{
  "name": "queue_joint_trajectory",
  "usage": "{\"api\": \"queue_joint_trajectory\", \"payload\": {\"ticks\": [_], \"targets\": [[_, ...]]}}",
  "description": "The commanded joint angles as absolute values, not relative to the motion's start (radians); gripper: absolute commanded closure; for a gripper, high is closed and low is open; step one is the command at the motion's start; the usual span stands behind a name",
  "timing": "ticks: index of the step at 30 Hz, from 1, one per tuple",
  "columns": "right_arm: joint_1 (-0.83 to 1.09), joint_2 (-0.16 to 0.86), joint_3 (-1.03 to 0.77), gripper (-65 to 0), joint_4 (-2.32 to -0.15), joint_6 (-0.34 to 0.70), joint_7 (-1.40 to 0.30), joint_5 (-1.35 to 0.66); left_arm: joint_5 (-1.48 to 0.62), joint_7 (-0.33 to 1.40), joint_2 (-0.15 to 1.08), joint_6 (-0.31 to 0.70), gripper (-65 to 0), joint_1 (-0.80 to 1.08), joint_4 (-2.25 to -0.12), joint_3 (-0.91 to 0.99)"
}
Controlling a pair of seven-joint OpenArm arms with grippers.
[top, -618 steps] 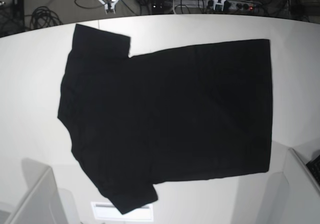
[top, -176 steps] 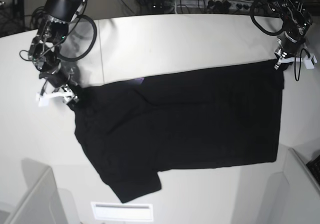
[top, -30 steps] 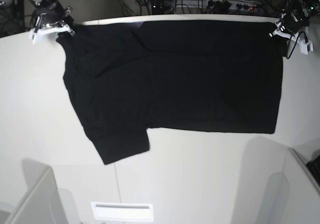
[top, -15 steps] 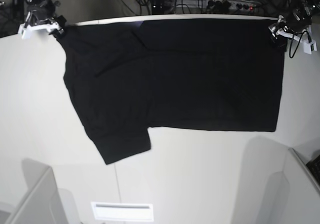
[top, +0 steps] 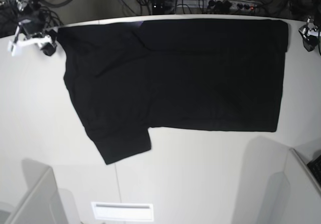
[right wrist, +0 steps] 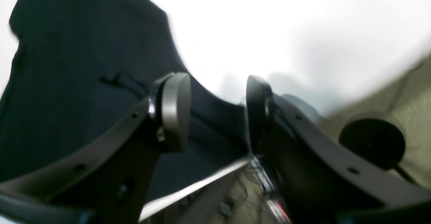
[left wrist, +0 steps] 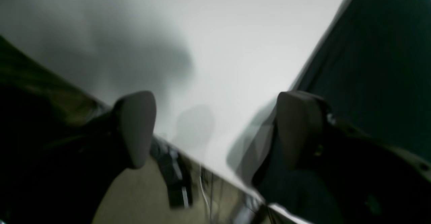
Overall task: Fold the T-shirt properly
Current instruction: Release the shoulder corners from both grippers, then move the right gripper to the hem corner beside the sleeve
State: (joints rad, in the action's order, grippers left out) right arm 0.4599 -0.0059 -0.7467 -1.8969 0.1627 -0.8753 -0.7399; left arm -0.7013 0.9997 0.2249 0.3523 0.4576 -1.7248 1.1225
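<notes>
The black T-shirt lies flat on the white table, plain side up, its far edge along the table's back edge. One sleeve points toward the front left. My right gripper is open and empty just left of the shirt's far-left corner. In the right wrist view this gripper has the shirt's corner in view below, between its fingers, with the rest of the shirt to its left. My left gripper is open beside the far-right corner. In the left wrist view it holds nothing, and the shirt lies to its right.
Grey bin walls stand at the front left and front right. A white label sits at the front edge. Cables and power strips lie beyond the table's back edge.
Both grippers have let go of the shirt's far corners and moved outward, away from it. The shirt stays flat where it was laid.
</notes>
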Motion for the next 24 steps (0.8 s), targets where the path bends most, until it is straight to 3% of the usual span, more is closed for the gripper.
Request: {"api": "queue_joint_trajectory", "payload": {"ticks": [1, 4, 7, 8, 14, 18, 24], "targets": [[0.433, 0.016, -0.704, -26.3, -1.917, 0.170, -0.875, -0.762, -0.711, 0.990, 0.239, 0.386, -46.7, 0.464, -1.758, 1.124], [0.375, 0.025, -0.599, -25.7, -1.922, 0.162, -0.903, -0.760, -0.711, 0.990, 0.236, 0.424, -27.0, 0.463, -1.791, 1.121], [0.292, 0.027, -0.535, -25.7, -1.919, 0.160, -0.905, -0.759, -0.711, 0.990, 0.234, 0.424, -2.1, 0.449, -1.794, 1.121], [0.262, 0.028, -0.522, -25.7, -1.919, 0.159, -0.906, -0.757, -0.711, 0.990, 0.232, 0.424, 0.0, 0.446, -1.791, 1.121], [0.028, 0.030, -0.389, -27.2, -1.873, 0.091, -0.909, -0.536, -0.711, 0.990, 0.213, 0.426, 0.0, 0.441, -1.793, 1.121], [-0.151, 0.030, -0.332, -35.0, -1.690, 0.093, -0.908, -0.387, -0.711, 0.990, 0.213, 0.426, 0.0, 0.443, -1.793, 1.122], [-0.390, 0.087, -0.294, -36.0, -1.345, 0.093, -0.894, -0.367, -0.710, 0.990, 0.213, 0.426, 0.0, 0.450, -1.788, 1.132]]}}
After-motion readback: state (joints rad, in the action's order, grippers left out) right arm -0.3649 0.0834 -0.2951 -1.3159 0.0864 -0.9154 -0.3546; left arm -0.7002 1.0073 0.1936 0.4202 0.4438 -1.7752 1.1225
